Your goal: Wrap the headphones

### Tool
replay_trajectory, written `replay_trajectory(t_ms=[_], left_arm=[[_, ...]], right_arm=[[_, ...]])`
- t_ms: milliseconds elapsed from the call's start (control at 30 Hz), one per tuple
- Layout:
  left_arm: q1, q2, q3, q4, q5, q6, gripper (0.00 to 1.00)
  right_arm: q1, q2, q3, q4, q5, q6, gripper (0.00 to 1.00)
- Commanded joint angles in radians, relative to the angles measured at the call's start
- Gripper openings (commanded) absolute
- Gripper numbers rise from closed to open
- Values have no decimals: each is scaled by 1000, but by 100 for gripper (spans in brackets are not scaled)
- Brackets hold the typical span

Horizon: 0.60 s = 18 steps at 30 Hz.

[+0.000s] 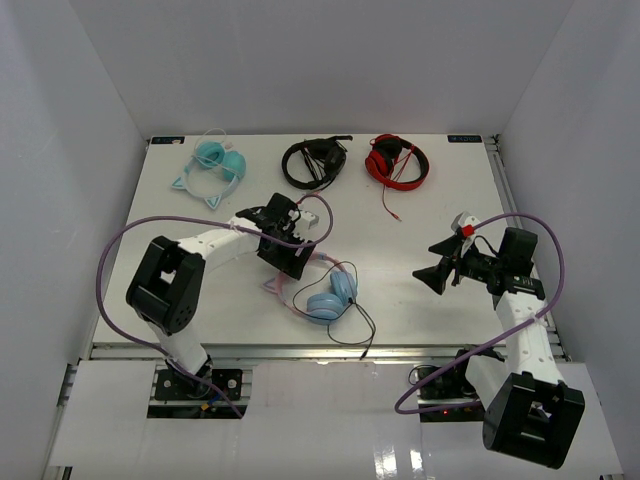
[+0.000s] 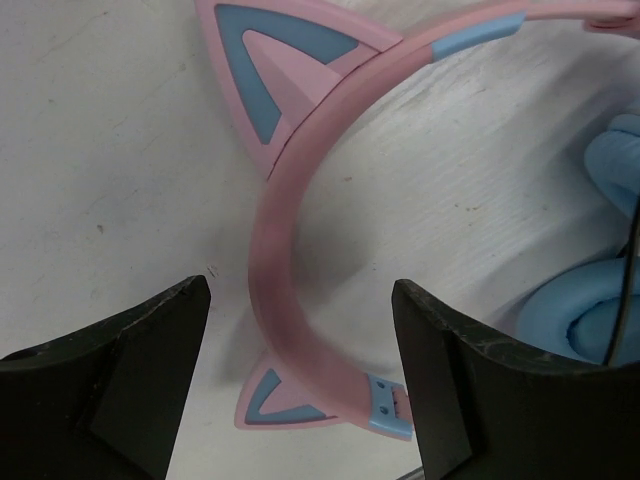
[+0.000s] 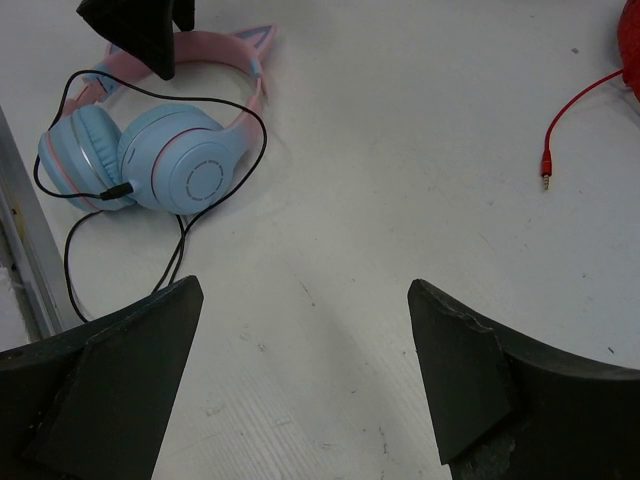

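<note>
The headphones (image 1: 333,295) lie flat at the near middle of the table, with a pink cat-ear headband, light blue earcups and a thin black cable (image 1: 362,325) looping round them. My left gripper (image 1: 290,262) is open, low over the headband (image 2: 285,250), with one finger on each side of the band and not closed on it. An earcup (image 2: 590,300) shows at the right edge of the left wrist view. My right gripper (image 1: 432,275) is open and empty, to the right of the headphones, pointing at them. In the right wrist view the earcups (image 3: 185,165) and cable (image 3: 70,270) lie at the upper left.
All-teal cat-ear headphones (image 1: 213,165) lie at the back left, black headphones (image 1: 315,160) at the back middle, red headphones (image 1: 397,160) beside them with a red cable (image 1: 392,208) trailing forward; its plug (image 3: 546,180) shows in the right wrist view. The table's front rail (image 3: 25,250) runs close by the earcups.
</note>
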<state>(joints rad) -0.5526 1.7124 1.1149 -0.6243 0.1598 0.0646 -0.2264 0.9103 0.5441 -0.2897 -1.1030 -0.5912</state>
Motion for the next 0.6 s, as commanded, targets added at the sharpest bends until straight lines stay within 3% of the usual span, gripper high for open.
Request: replay_trajectory(t_ms=[0,133,433,567], left_arm=[[2,7,27,59,-58,35,83],[2,29,21,79,-54,42,79],[-18,89,-22,123,-4,33,54],[-21,89,-39,144,-41,3,31]], right_arm=[[6,4,-3,-1,-24,-22,90],[6,5,-3,-2,-27,-22,90],[7,7,-4,0,-18,-22,90],[6,10,-2,-2,-14,-22,90]])
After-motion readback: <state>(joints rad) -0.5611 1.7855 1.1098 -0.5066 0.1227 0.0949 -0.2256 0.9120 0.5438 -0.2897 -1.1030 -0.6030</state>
